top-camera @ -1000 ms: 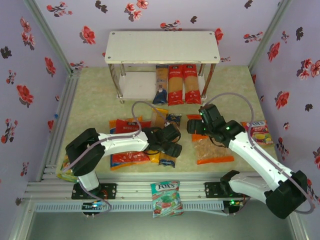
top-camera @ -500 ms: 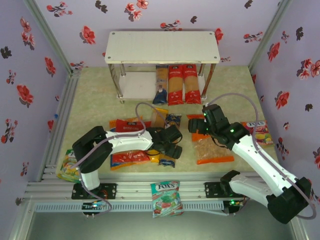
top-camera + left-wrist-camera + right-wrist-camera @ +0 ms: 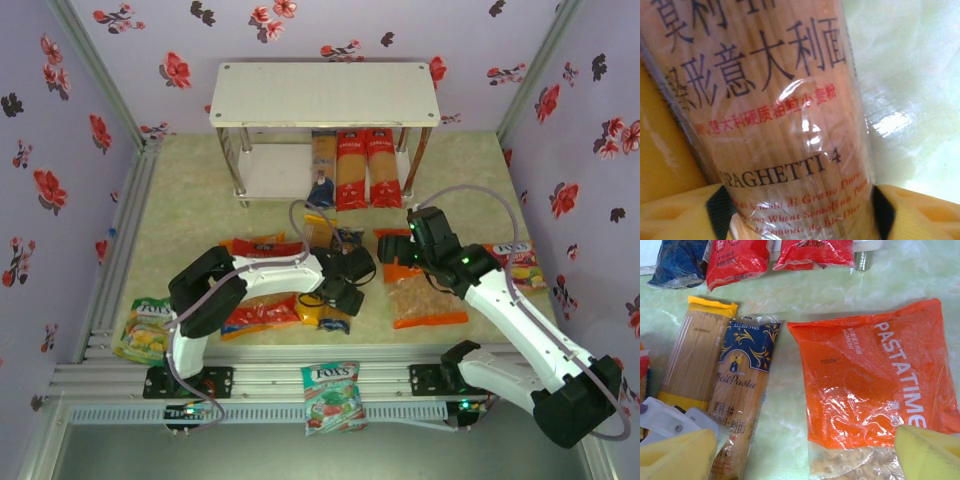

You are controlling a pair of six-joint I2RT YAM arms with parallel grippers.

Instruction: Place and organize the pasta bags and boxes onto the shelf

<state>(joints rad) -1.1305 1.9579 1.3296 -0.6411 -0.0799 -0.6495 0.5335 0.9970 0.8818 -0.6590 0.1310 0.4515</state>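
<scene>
Between the left hand's [image 3: 800, 216] half-spread fingers [image 3: 682, 212], the spaghetti pack [image 3: 770, 100] runs lengthwise toward the shelf [image 3: 325, 95]; grip uncertain.

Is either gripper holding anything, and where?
Right gripper: nothing. Left gripper flanks the spaghetti pack at its window; whether it grips cannot be told.

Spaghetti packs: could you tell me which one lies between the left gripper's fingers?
The dark blue pack on the table beside the yellow pack, not the shelved one.

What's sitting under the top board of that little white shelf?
On the lower board lie a dark blue spaghetti pack and two red packs. The top board covers their far ends.
</scene>
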